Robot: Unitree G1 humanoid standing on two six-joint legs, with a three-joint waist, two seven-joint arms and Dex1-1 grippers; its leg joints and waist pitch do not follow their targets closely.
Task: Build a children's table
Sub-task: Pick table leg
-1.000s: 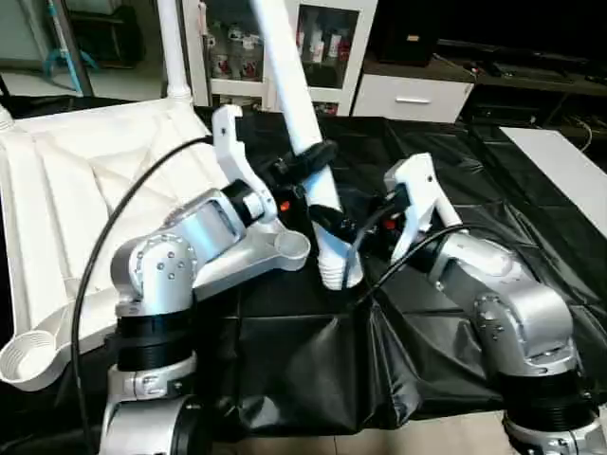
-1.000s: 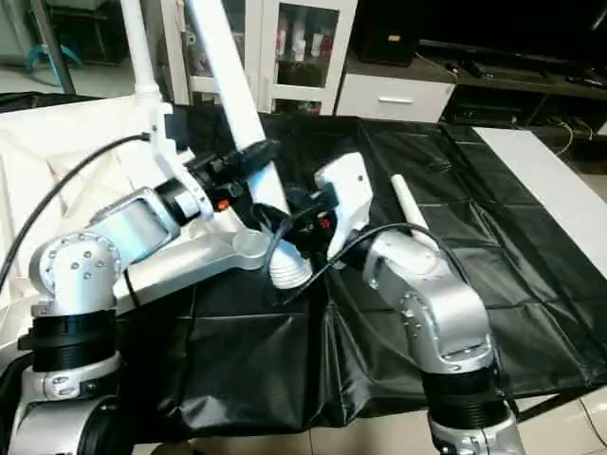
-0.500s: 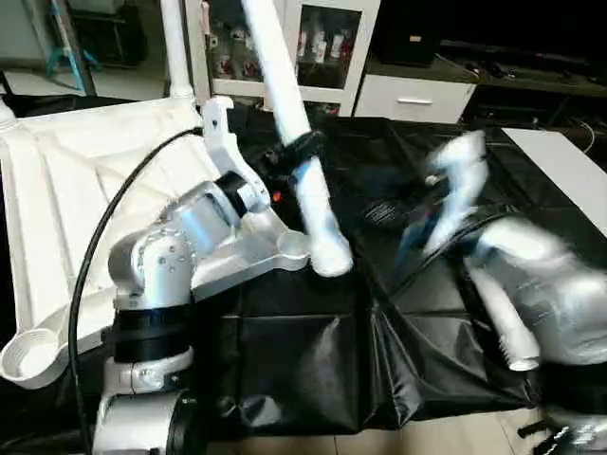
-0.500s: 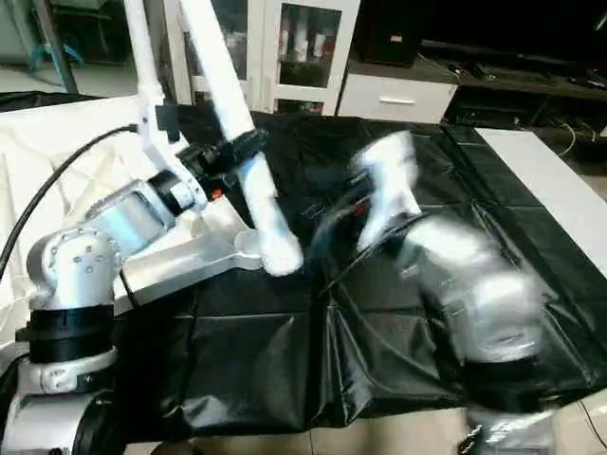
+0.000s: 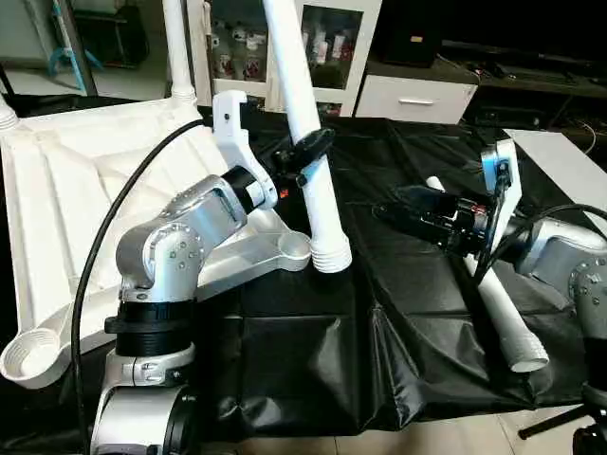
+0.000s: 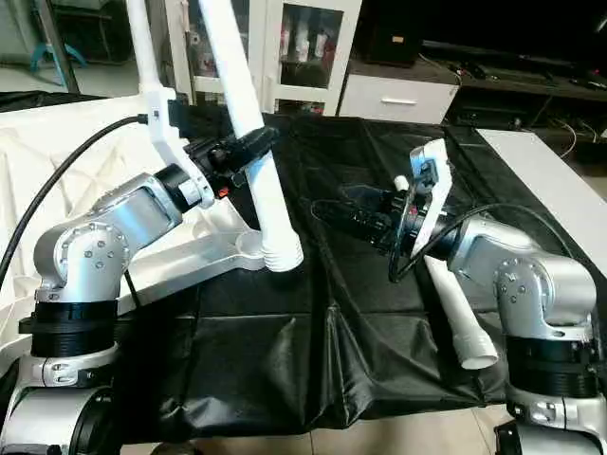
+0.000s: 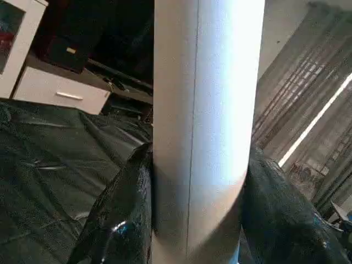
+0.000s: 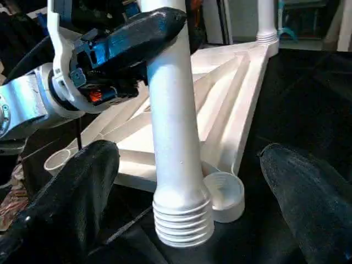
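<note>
Clamped on a white leg (image 5: pixel 308 142), the left gripper (image 5: pixel 302 154) holds it tilted, its ribbed end just beside a corner socket (image 5: pixel 290 246) of the upside-down tabletop (image 5: pixel 85 190) on the black-draped worktable (image 5: pixel 398 284). Right gripper (image 8: pixel 190 181) points at that leg, jaws spread wide and empty. Three legs are visible: one held, one standing in the far socket (image 5: pixel 174 47), one lying by the right forearm (image 5: pixel 503 318).

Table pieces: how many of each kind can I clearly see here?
Tabletop: 1
Legs: 3, one in the left hand, one standing in a corner socket, one lying on the black cloth
Total: 4
</note>
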